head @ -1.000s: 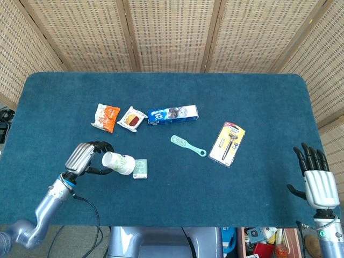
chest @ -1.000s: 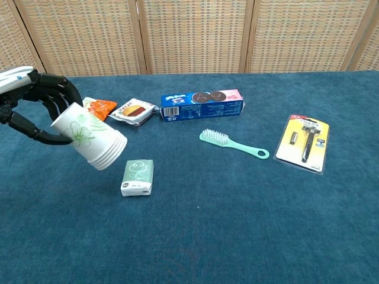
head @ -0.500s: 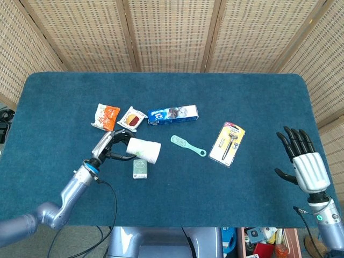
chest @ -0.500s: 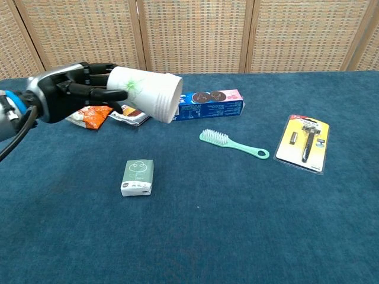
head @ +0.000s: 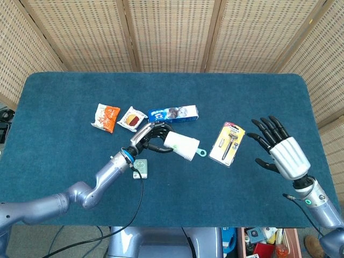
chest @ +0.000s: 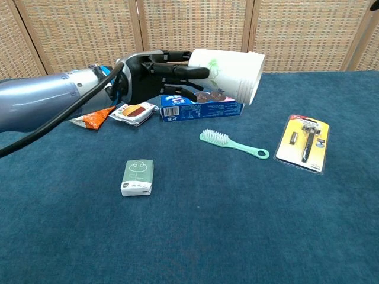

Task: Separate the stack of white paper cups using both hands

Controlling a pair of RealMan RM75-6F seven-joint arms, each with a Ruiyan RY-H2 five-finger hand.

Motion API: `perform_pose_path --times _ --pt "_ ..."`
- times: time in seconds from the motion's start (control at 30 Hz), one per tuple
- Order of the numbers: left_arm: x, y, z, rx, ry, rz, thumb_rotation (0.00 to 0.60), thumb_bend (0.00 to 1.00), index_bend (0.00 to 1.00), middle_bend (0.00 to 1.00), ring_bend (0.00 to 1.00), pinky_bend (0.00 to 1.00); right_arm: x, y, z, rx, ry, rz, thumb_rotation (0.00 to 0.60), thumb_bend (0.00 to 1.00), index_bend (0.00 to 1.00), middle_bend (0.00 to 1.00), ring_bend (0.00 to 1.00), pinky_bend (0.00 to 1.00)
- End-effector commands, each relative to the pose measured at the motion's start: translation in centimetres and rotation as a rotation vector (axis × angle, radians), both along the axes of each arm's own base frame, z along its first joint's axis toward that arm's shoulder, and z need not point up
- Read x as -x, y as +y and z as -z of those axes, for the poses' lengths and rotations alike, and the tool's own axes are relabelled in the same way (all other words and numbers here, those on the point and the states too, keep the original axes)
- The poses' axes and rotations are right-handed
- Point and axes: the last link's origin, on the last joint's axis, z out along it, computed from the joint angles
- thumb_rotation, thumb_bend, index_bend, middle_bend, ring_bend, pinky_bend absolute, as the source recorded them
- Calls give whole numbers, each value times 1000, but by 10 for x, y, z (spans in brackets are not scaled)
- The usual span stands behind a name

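Note:
My left hand (head: pixel 151 135) (chest: pixel 155 72) grips the stack of white paper cups (head: pixel 181 146) (chest: pixel 230 71) by its closed end and holds it above the table, lying sideways with the rims pointing right. The cups carry a faint green print. My right hand (head: pixel 279 148) is open with fingers spread, raised over the table's right side, well apart from the cups. The chest view shows only a fingertip of the right hand, at the top right corner.
On the blue table (head: pixel 161 188) lie a green tissue pack (head: pixel 141 168) (chest: pixel 137 177), a blue biscuit box (chest: pixel 201 106), two snack packets (head: pixel 106 117) (head: pixel 132 119), a mint brush (chest: pixel 233 145) and a carded razor (head: pixel 228 143) (chest: pixel 304 144).
My left arm has carried the cup stack up and to the right, toward the table's middle. My right hand has risen and moved left over the table edge, fingers spread.

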Motion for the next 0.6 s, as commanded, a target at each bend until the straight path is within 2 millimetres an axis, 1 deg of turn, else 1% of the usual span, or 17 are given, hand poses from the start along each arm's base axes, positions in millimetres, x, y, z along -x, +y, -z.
perform_pose_path --times 0.03,0.2,0.3,0.47,0.53,0.6 --pt "-19 7 9 21 -14 -6 600 84 504 478 444 454 -28 -15 20 -48 23 -105 600 99 308 151 101 85" --pt "-30 10 19 49 -11 -17 600 84 505 478 444 454 -45 -22 34 -64 12 -152 600 152 338 152 117 91" --pt "-38 10 26 68 -9 -16 600 84 505 478 444 454 -57 -26 44 -67 3 -194 600 200 359 164 135 114" --pt "-43 9 33 87 -6 -16 600 93 504 478 444 454 -73 -30 56 -68 -18 -251 600 298 393 190 159 143" --pt "-43 9 35 90 -6 -22 600 97 504 478 444 454 -78 -31 61 -65 -19 -268 600 361 397 193 164 168" --pt "-43 9 36 96 -10 -29 600 98 505 478 444 454 -82 -33 64 -58 -15 -275 600 385 399 193 165 213"
